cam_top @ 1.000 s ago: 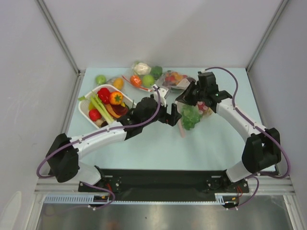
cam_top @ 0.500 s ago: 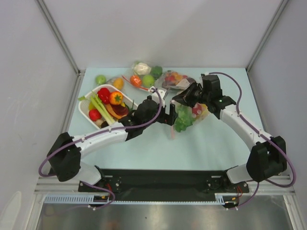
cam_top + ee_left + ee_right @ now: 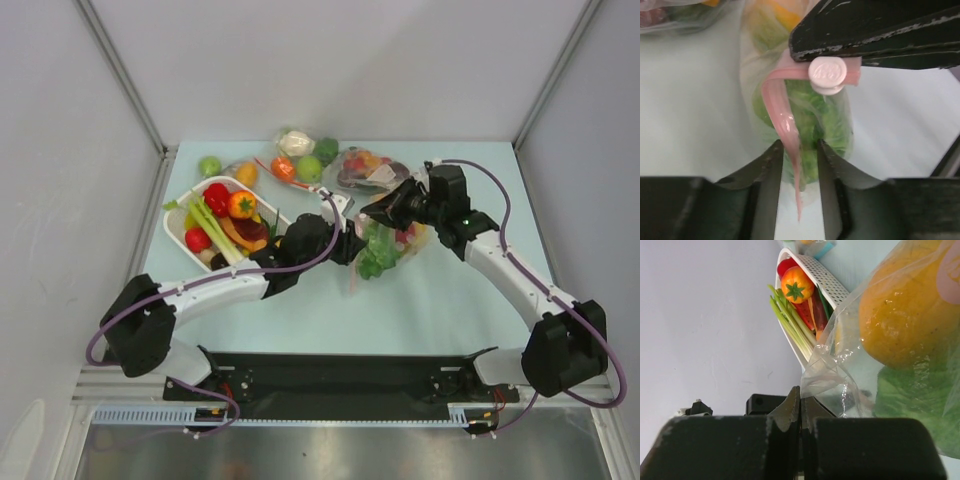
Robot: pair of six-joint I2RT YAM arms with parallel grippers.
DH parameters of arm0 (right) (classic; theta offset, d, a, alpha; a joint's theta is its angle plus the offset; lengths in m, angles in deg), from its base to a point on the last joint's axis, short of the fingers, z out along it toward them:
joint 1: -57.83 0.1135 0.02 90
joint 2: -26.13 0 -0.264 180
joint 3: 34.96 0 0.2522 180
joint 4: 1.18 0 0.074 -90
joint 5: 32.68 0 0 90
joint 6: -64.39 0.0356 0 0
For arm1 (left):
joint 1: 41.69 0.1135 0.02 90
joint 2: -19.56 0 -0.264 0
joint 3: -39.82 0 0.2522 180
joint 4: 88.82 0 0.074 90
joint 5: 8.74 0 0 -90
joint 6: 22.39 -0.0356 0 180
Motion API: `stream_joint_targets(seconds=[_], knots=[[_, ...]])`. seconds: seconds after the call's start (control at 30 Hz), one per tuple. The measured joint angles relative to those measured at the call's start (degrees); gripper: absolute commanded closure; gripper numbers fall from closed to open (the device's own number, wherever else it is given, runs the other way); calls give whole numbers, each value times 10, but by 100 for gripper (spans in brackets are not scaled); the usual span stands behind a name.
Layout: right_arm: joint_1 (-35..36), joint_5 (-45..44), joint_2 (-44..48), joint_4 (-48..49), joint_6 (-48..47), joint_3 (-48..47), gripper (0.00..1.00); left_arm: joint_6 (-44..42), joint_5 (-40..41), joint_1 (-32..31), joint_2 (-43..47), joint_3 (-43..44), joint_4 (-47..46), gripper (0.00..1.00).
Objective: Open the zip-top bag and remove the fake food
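Observation:
The zip-top bag hangs a little above the table's middle, with my right gripper shut on its clear plastic beside the white slider. Inside it I see fake food: a green lettuce and an orange-yellow fruit. The pink zip strip droops from the slider down between the fingers of my left gripper. Those jaws stand narrow on either side of the strip and the bag's lettuce end, and table still shows between strip and fingers. The right gripper pinches a fold of plastic.
The white basket of peppers, tomato and leek sits at the left. Behind the arms lie a bag with dark purple items and a bag with cauliflower. A loose green fruit and an orange one lie near the basket.
The right gripper carried the bag a little left and forward. The left gripper stayed about where it was and its jaws narrowed from wide open around the pink strip.

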Motion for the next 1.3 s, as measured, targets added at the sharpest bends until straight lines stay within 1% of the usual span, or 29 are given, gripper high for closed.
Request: stream_joint_targets(seconds=[0.03, 0.07, 0.1, 0.13, 0.27, 0.33, 0.37, 0.43, 0.47, 0.53, 0.57, 0.63, 0.67, 0.77, 0.9, 0.97, 1.07, 1.17, 1.23, 1.3], knots=[[0, 0, 3, 0, 0, 3, 100, -2, -11, 0, 0, -2, -5, 79], [0, 0, 5, 0, 0, 6, 100, -2, -19, 0, 0, -3, -9, 86], [-2, 0, 7, 1, 0, 9, 100, -4, -30, 0, 0, -4, -14, 90], [-5, 1, 9, 1, -1, 11, 100, -7, -38, 0, 0, -5, -16, 100], [-26, 16, 16, 0, -5, 16, 100, -22, -72, 0, 0, -6, -26, 100], [-40, 27, 19, -1, -8, 19, 96, -30, -85, 0, 0, -6, -33, 100], [-46, 35, 21, -2, -10, 20, 88, -34, -91, 0, 0, -5, -34, 100], [-56, 44, 23, -3, -19, 22, 78, -44, -104, 1, 0, -1, -29, 100], [-62, 50, 23, -4, -26, 22, 67, -52, -112, 1, 0, 1, -24, 100], [-75, 59, 27, -5, -41, 22, 55, -67, -126, 1, 3, 5, -9, 100], [-82, 63, 30, -5, -52, 22, 44, -75, -134, 1, 6, 7, -2, 100], [-98, 71, 39, -5, -73, 22, 34, -90, -150, 2, 10, 13, 18, 100], [-111, 81, 45, -3, -89, 23, 26, -101, -160, 2, 12, 20, 33, 100], [-148, 105, 60, 9, -129, 24, 16, -133, -183, 2, 12, 50, 83, 100], [-202, 153, 82, 39, -213, 27, 13, -174, -197, 4, 17, 82, 142, 100], [-213, 180, 89, 55, -264, 28, 12, -195, -206, 7, 24, 93, 176, 100], [-214, 230, 94, 71, -346, 28, 12, -223, -223, 17, 36, 109, 233, 100], [-209, 269, 93, 76, -398, 27, 12, -244, -236, 31, 43, 131, 282, 100], [-199, 284, 89, 64, -438, 17, 12, -258, -242, 42, 48, 145, 310, 100], [-173, 285, 79, 39, -481, -5, 12, -268, -250, 49, 51, 154, 331, 100]])
